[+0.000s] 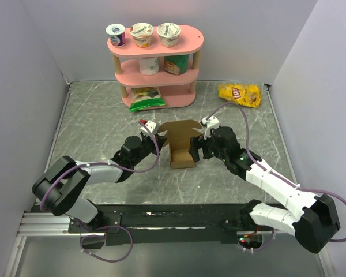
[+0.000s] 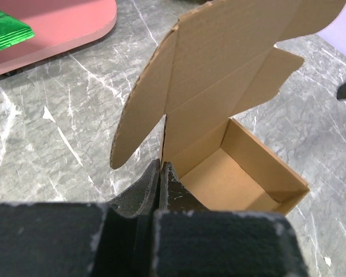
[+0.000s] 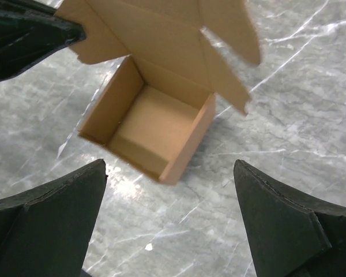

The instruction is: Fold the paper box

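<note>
The paper box is a small brown cardboard box standing open-topped at the table's middle, with its lid flap raised behind it. My left gripper is at the box's back left corner. In the left wrist view its fingers are pressed together on the cardboard edge where the rounded ear flap meets the wall. My right gripper is open and empty beside the box's right side. In the right wrist view it hovers over the box, fingers spread wide.
A pink three-tier shelf with yogurt cups stands at the back, and a green bag lies at its foot. A yellow chip bag lies back right. White walls close in the grey marbled table.
</note>
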Tool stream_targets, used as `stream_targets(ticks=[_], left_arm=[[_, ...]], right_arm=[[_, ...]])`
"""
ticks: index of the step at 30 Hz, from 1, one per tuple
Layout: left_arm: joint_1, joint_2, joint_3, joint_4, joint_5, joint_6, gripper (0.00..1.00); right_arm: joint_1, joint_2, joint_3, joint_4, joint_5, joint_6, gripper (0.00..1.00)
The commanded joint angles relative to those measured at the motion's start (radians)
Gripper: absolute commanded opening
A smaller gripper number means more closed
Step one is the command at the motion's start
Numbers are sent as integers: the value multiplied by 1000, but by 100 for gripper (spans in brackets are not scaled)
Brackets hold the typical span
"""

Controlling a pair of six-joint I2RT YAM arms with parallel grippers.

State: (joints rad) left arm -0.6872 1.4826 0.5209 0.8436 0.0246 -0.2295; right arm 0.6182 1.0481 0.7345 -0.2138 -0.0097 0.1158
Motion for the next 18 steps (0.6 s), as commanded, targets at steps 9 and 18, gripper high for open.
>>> stream_targets(ticks=[9, 18], left_arm=[[-14, -5, 22, -35, 32, 38, 1], [-15, -5, 27, -41, 31, 45, 1]], right_arm=[[-179, 130, 37, 261, -182, -163, 90], [-201, 208, 29, 355, -239, -235, 79]])
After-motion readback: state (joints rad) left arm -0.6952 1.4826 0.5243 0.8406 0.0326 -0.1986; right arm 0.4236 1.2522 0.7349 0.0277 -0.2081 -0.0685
